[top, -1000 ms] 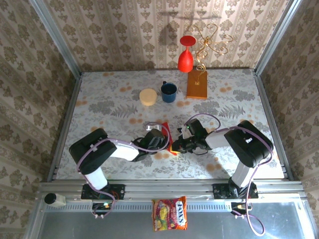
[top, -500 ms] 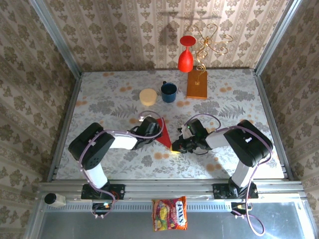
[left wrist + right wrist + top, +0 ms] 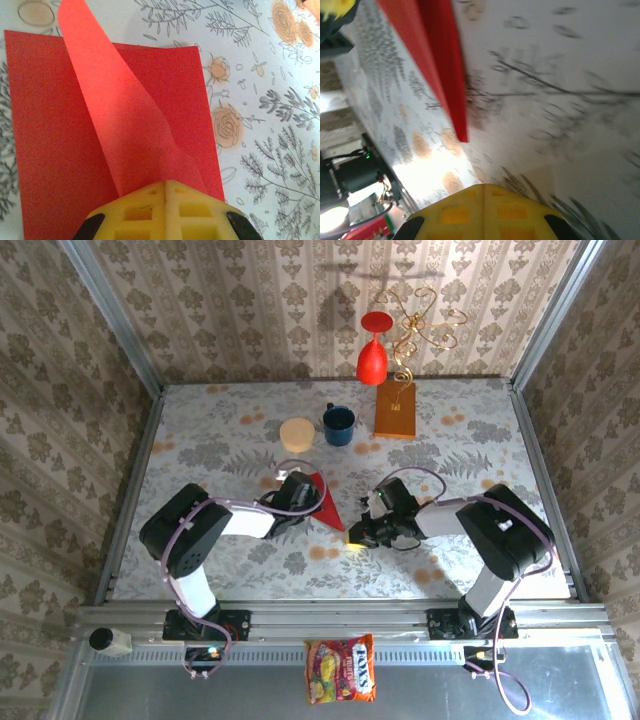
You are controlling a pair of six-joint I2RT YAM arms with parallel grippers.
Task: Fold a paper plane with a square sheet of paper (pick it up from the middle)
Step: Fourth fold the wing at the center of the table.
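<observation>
The square sheet of paper [image 3: 324, 500] is bright red and shows as a pointed triangle in the middle of the table in the top view. In the left wrist view most of the sheet [image 3: 45, 125] lies flat on the patterned cloth, while one flap [image 3: 115, 115] rises toward the camera. My left gripper [image 3: 165, 182] [image 3: 303, 497] is shut on that flap at its left side. My right gripper [image 3: 350, 536] [image 3: 484, 187] is shut on nothing and hovers low over the table. It is a short way in front of the sheet's near corner [image 3: 461, 132] and not touching it.
At the back stand a cream round disc [image 3: 297, 433], a blue mug [image 3: 338, 425], an orange-brown block [image 3: 395, 408], a red goblet-shaped vase [image 3: 372, 350] and a gold wire ornament [image 3: 425, 325]. A snack packet [image 3: 342, 668] lies below the table's near rail.
My left gripper has drawn back to the left and away from the near edge with the paper. The sheet has gone from a narrow strip to a wider triangle. The right gripper has barely moved.
</observation>
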